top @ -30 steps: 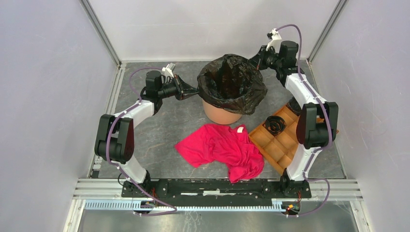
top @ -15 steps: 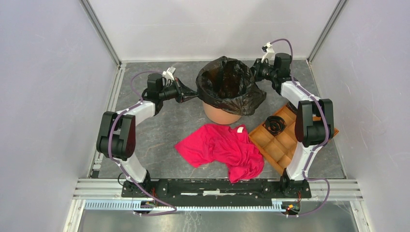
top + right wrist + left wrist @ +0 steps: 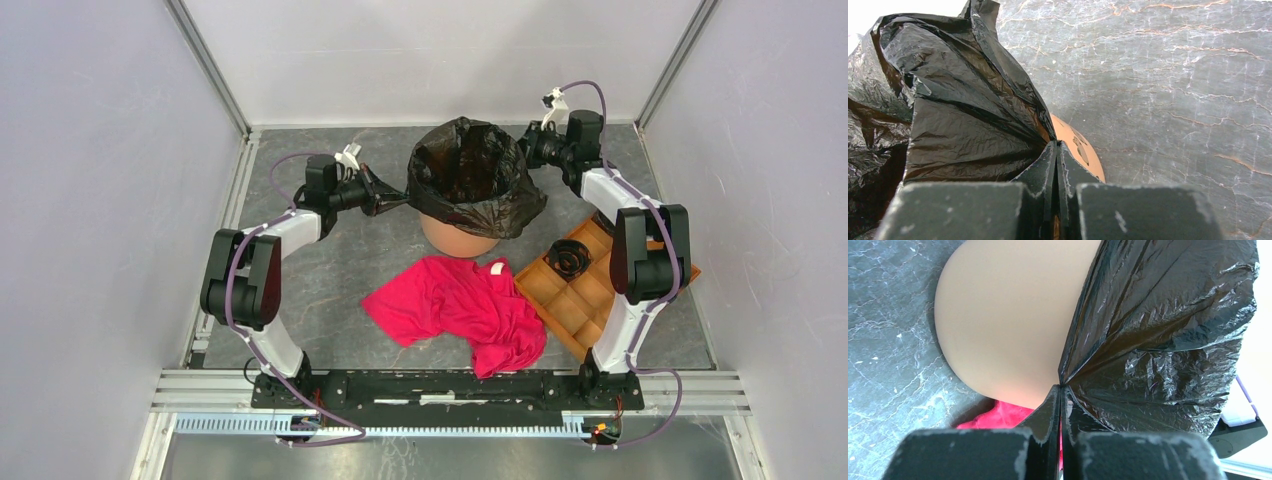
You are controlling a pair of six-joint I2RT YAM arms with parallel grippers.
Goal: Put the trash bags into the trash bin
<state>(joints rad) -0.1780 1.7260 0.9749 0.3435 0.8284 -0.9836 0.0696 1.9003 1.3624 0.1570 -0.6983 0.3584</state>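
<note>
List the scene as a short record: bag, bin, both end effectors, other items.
trash bag: black film draped over the bin's mouth, skirt hanging outside
trash bin: upright, lower wall bare below the bag
left end effector: shut on the bag's left edge
right end effector: shut on the bag's far-right edge
red garment: crumpled, nearer than the bin
brown tray: right of garment, black coiled item in one compartment

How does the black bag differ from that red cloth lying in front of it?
The trash bag is glossy black plastic; the red cloth is matte fabric. The trash bag drapes over the rim of the trash bin; the red cloth lies crumpled on the table. The left gripper and right gripper each pinch the trash bag; neither touches the red cloth. Both are limp and wrinkled.
</note>
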